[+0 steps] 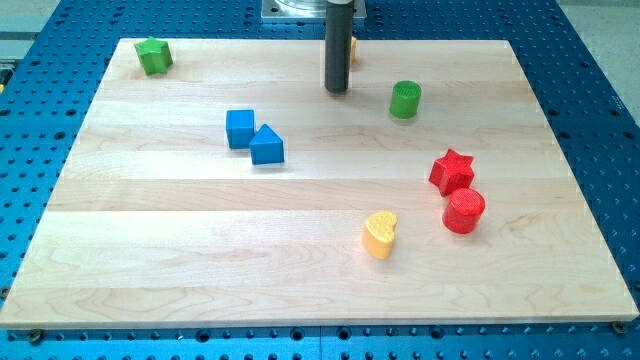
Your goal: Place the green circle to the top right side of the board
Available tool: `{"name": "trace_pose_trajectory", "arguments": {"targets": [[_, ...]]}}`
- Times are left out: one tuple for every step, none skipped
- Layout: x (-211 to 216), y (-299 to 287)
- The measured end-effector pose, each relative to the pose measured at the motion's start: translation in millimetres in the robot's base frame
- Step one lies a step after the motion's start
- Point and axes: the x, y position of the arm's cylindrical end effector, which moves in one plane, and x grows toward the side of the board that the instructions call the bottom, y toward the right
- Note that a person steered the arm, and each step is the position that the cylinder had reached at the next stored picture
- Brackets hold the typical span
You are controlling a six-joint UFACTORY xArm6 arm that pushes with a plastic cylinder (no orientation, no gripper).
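Near the view's top centre, my tip [336, 90], the lower end of a straight dark rod, stands on the pale wooden board [200, 260]. No gripper is fitted; the arm ends in this rod alone, so there is nothing to open or close. The tip touches no block.

The green circle, a short green cylinder block [405, 100], stands upright near the tip, on its right in the view and slightly lower. A clear gap of bare wood separates the two. The cylinder sits in the upper half of the board, right of centre, well apart from the board's top right corner.

Partly hidden behind the rod at the board's top edge is a small yellow-orange block [352, 46]; its shape cannot be made out.

At the board's top left corner lies a green star-like block [153, 56]. Left of centre, a blue square block [240, 129] and a blue block with a peaked top [267, 146] sit touching or very nearly so.

On the right side, a red star block [452, 172] stands just above a red cylinder block [464, 211], the two close together. A yellow heart-shaped block [380, 234] lies to the left of the red cylinder, near it but apart.

A blue perforated table surface [590, 60] surrounds the board.
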Motion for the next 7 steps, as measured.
{"name": "trace_pose_trajectory", "arguments": {"targets": [[33.6, -17.1], [69.2, 15.9], [49.0, 100.7], [4.6, 155.5], [-34.8, 160.0], [-22.4, 96.1], [-56.8, 109.1]]}}
